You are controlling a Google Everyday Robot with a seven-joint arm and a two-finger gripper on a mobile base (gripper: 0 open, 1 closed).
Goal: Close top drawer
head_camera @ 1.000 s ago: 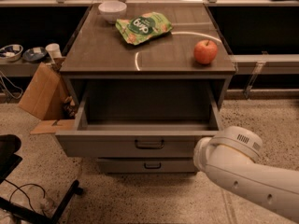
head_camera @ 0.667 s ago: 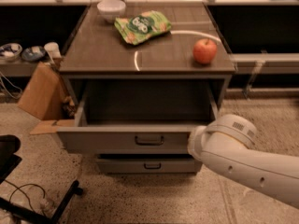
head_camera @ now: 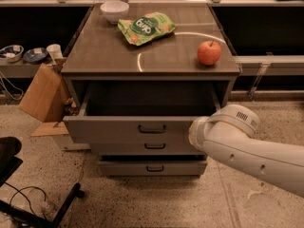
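The top drawer (head_camera: 118,129) of the grey cabinet stands pulled out, its dark inside showing and its black pull handle (head_camera: 152,128) at the middle of the flat front. My white arm (head_camera: 247,148) reaches in from the lower right. My gripper (head_camera: 194,133) is at the arm's end, against the right part of the top drawer's front, mostly hidden behind the arm's wrist.
Two shallower drawers (head_camera: 155,147) sit shut below. On the cabinet top lie a red apple (head_camera: 209,52), a green snack bag (head_camera: 146,27) and a white bowl (head_camera: 114,9). A cardboard box (head_camera: 43,94) leans at the left. A black chair base (head_camera: 28,198) is at lower left.
My arm has moved left and up against the drawer front. The top drawer has slid partway back into the cabinet.
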